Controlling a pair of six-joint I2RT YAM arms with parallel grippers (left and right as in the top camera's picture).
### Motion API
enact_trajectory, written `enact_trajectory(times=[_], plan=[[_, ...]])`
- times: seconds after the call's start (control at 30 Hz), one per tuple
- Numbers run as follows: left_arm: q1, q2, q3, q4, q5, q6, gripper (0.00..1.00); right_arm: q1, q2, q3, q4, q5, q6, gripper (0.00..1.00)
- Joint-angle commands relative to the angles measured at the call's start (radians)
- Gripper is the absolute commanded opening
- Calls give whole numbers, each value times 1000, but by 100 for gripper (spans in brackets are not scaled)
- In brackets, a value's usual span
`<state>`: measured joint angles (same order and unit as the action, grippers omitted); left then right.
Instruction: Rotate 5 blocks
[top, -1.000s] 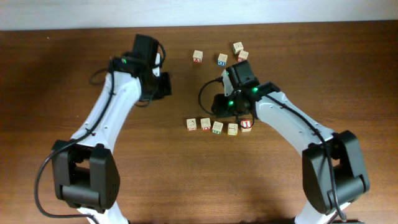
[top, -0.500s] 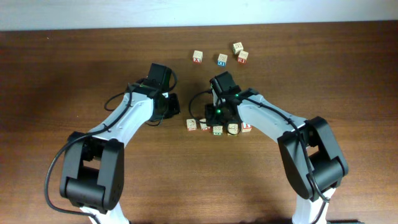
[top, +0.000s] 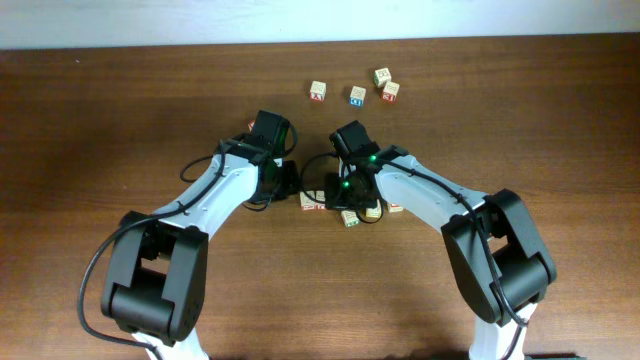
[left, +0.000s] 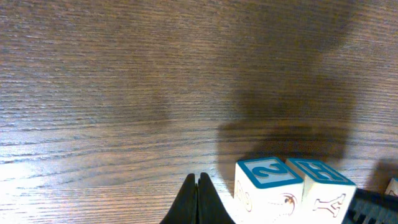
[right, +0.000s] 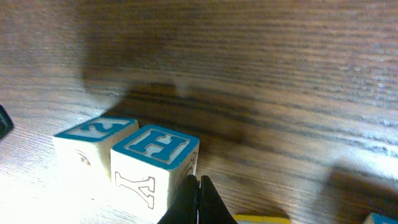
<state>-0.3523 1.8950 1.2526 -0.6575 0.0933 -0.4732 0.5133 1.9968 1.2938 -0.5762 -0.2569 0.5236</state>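
A row of pale wooden blocks lies mid-table. In the overhead view two blocks show at the row's left end, another block (top: 350, 217) sits tilted and forward of the line, and two more blocks (top: 373, 210) (top: 396, 206) lie to its right. My left gripper (left: 199, 198) is shut and empty, just left of a teal-topped "2" block (left: 267, 185). My right gripper (right: 199, 198) is shut and empty, its tips against the right side of the "H" block (right: 155, 163). The right arm partly hides the row from above.
Several loose cubes lie at the back: a red-lettered one (top: 318, 92), a blue-lettered one (top: 357, 96), and two more (top: 382, 76) (top: 391, 91). A yellow block edge (right: 261, 219) shows right of my right fingers. The table's far edge (top: 320, 42) meets a white wall.
The left arm swung right and down to the row's left end. The right gripper shut and slid left over the row. One block now sits forward and tilted.
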Motion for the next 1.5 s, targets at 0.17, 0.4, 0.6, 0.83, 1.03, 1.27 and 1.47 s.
enact_trajectory(times=[0.17, 0.4, 0.6, 0.83, 1.03, 1.27, 1.47], plan=[[1, -3, -10, -9, 8, -12, 0, 43, 9, 14, 57, -25, -2, 4], [47, -3, -10, 2, -15, -12, 0, 21, -2, 32, 31, -47, 5, 4], [90, -3, -10, 20, -11, -13, 0, -90, -158, 89, -162, -42, -84, 4], [138, -3, -10, 70, -4, -13, 0, -59, -120, 33, -284, 143, -176, 4], [229, -3, -9, 67, 23, -12, 0, -41, -48, 28, -320, 93, -201, 4], [229, -3, -9, 58, 23, -12, 0, -1, -26, 28, -340, 72, -167, 4], [229, -3, -10, 45, 23, -12, 0, 3, 4, 28, -223, 17, -140, 4]])
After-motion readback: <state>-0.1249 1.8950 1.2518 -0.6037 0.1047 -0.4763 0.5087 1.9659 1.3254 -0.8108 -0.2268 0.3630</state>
